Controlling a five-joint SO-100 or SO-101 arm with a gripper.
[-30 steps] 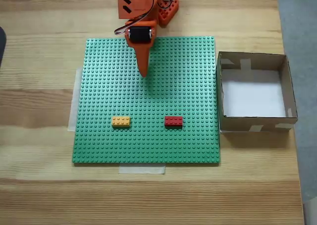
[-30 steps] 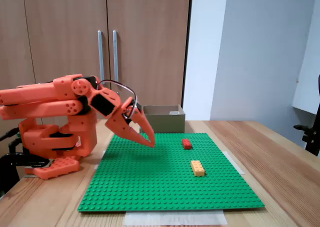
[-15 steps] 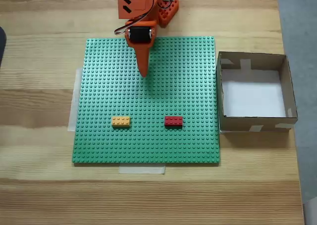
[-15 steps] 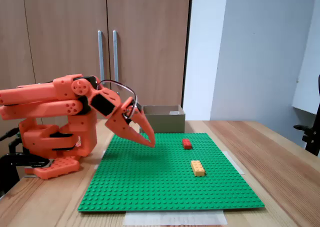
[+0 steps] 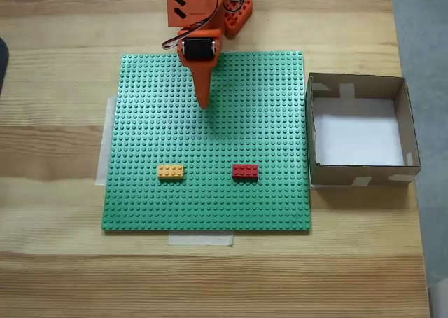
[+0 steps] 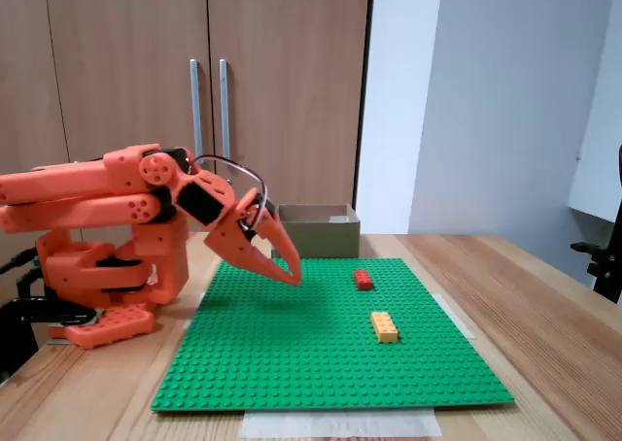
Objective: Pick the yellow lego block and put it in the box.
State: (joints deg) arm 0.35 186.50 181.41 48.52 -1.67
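Plainly nothing is picked yet: the gripper (image 6: 288, 274), fingers together, hangs above the green baseplate (image 5: 266, 108), well apart from the yellow lego block (image 5: 171, 171), so it must reach and part.

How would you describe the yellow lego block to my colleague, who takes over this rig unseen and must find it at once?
In the fixed view from above, find the green studded baseplate on the wooden table. Two small bricks sit side by side near its lower edge. The yellow lego block is the left one, farther from the cardboard box than its red twin.
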